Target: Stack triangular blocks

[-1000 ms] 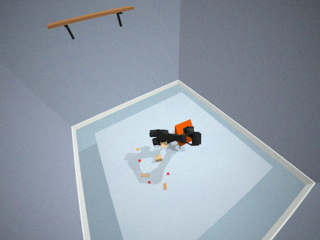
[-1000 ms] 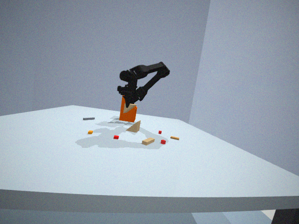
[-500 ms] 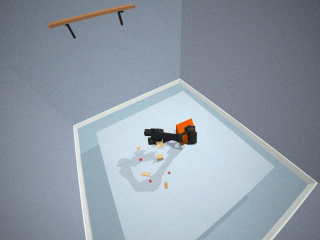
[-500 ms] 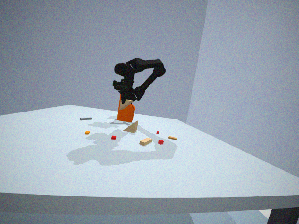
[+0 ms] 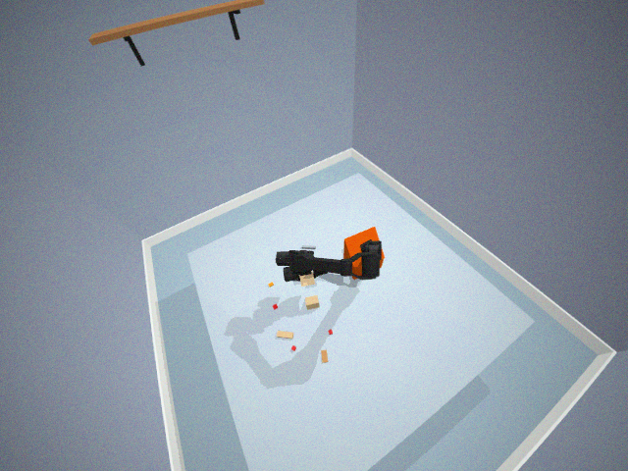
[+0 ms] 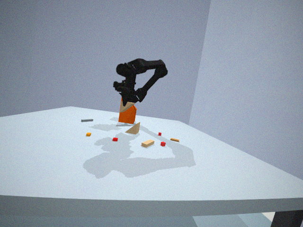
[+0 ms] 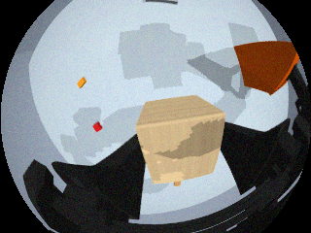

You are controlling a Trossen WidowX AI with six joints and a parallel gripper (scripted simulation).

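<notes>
One tan triangular block [image 5: 311,302] [image 6: 134,128] rests on the table [image 5: 431,314] [image 6: 220,180]. In the exterior view its slope rises from left to right, up to a steep right side. My gripper [image 6: 125,103] [image 7: 179,128] is shut on the other tan triangular block [image 5: 306,280] [image 6: 127,107], which also fills the middle of the wrist view [image 7: 182,141]. The held block is in the air, apart from the lower one, with its slope facing down and to the right in the exterior view. The lower block is hidden in the wrist view.
A big orange block [image 5: 361,241] [image 6: 127,117] [image 7: 266,65] stands by the arm's base. Around the lower block lie red cubes [image 5: 275,306] [image 6: 163,144] [image 7: 97,126], flat wooden blocks [image 5: 285,335] [image 6: 174,139], an orange piece [image 5: 271,285] [image 6: 88,134] [image 7: 82,83] and a grey bar [image 5: 308,247] [image 6: 87,120].
</notes>
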